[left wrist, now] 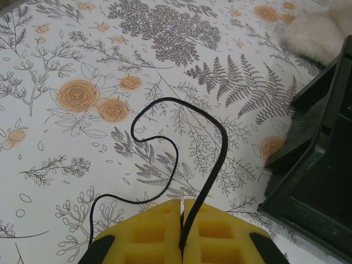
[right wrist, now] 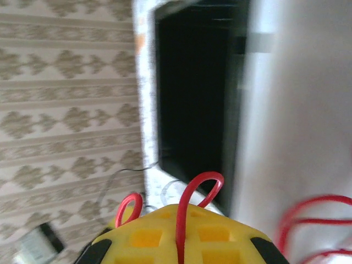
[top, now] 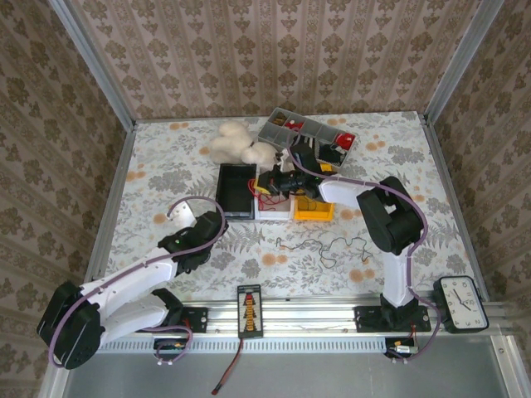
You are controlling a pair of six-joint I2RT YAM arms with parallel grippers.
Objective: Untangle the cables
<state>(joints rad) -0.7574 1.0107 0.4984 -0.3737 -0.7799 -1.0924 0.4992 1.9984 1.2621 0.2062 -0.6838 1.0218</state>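
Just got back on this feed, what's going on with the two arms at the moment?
Each arm has hold of one wire. The left gripper is shut on a thin black wire that loops across the floral tablecloth beside a black plastic tray. The right gripper is shut on a thin red wire near the bins mid-table. Another thin dark wire lies loose on the cloth between the arms.

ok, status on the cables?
Left gripper shut on black cable, its loop lying on the table. Right gripper shut on red cable. Black bin close beside the left gripper, not touching the cable.
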